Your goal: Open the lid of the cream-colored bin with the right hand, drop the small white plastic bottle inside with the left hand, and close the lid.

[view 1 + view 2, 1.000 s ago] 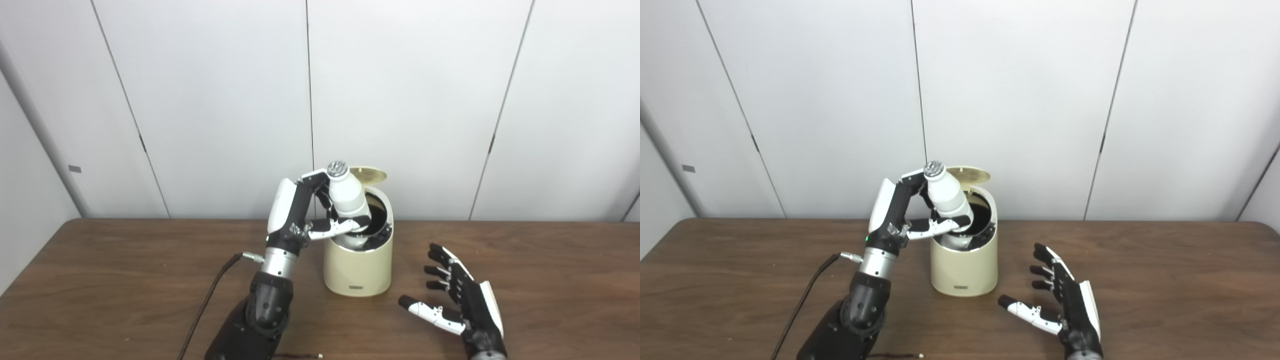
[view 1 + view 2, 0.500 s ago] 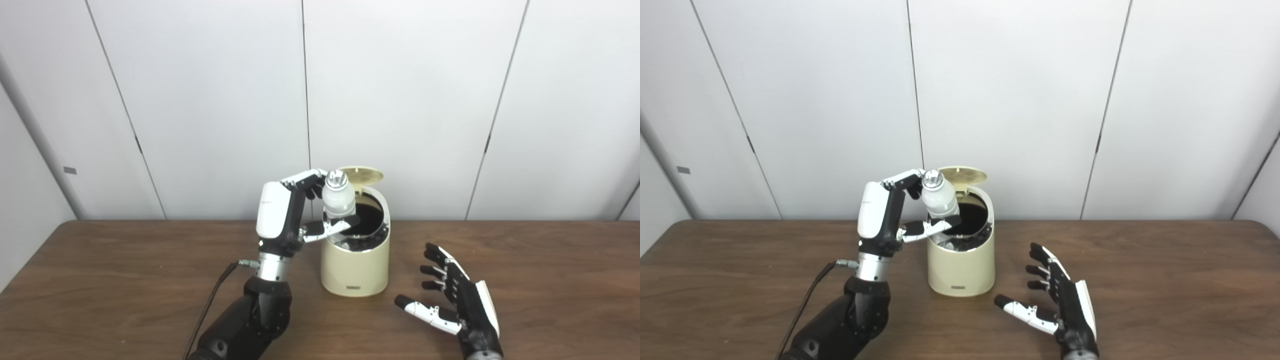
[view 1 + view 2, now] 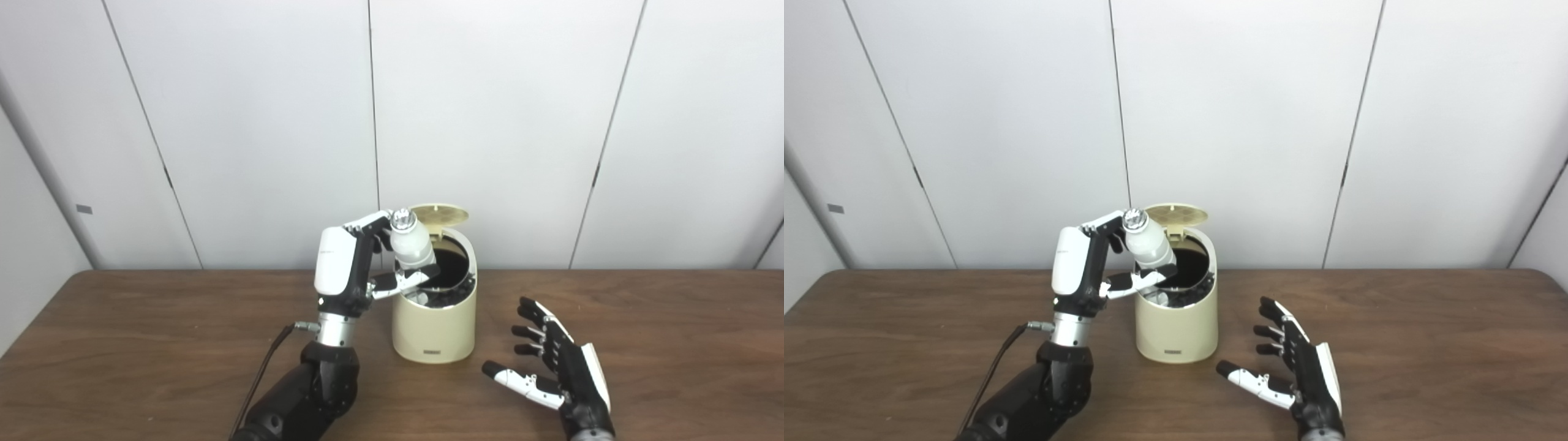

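Left hand, left eye view: left hand (image 3: pixel 352 269) was raised beside the bin's left side, fingers and thumb closed around the small white bottle (image 3: pixel 411 244).
Bottle, left eye view: tilted, its cap up and to the left, its lower end just above the bin's dark mouth; held, not lying inside.
Bin, left eye view: cream-colored bin (image 3: pixel 433 327) stood upright on the wooden tabletop (image 3: pixel 122 343).
Lid, left eye view: lid (image 3: pixel 440 214) was swung up at the back of the rim, open.
Right hand, left eye view: right hand (image 3: pixel 560 370) was low over the tabletop to the right of the bin, apart from it, fingers spread and holding nothing.
Cable, left eye view: dark cable (image 3: pixel 266 367) ran from the left wrist toward the near edge.
Left hand, right eye view: same grasp seen, thumb under the bottle's body, fingers near its cap.
Bottle, right eye view: leaning over the bin's left rim, base above the opening.
Right hand, right eye view: palm turned inward toward the bin, fingers apart; it was not touching the tabletop.
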Tool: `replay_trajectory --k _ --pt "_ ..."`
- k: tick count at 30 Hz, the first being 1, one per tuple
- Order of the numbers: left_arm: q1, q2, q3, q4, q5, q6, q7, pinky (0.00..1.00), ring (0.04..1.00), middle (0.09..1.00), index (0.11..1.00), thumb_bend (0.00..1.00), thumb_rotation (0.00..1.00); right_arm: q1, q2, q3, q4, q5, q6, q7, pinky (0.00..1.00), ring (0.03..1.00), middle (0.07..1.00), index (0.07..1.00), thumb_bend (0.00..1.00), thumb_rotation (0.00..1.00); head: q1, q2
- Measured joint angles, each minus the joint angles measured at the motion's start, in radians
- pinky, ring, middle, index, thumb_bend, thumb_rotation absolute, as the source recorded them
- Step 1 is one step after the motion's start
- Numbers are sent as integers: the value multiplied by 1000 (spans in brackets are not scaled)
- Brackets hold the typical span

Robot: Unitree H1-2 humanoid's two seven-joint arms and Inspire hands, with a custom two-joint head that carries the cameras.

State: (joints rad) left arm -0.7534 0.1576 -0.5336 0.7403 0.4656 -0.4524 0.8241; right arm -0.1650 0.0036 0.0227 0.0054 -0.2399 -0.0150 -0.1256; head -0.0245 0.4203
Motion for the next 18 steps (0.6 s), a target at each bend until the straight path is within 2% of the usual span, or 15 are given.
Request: replay_trajectory --k 3,6,7,12,18 --pt "5 -15 62 -19 -51 0 -112 369 404 488 547 499 0 0 1 -1 -3 0 1 0 650 753 853 844 745 262 2 2" --pt "12 -18 116 -56 -75 26 -224 434 430 494 530 503 0 1 5 -1 -5 0 3 -1 654 754 853 844 740 261 2 2" --pt "14 -19 130 -62 -74 38 -249 451 492 487 519 515 0 1 6 -1 -5 -1 5 -2 655 754 853 843 740 262 2 2" --pt "28 -32 183 -90 -65 58 -316 456 533 487 504 524 0 1 8 -3 -7 -4 8 -3 648 748 851 842 730 251 5 3" --pt "41 -37 218 -115 -36 66 -353 472 548 494 496 524 0 1 9 -4 -7 -5 8 -4 653 754 853 841 724 243 5 6"
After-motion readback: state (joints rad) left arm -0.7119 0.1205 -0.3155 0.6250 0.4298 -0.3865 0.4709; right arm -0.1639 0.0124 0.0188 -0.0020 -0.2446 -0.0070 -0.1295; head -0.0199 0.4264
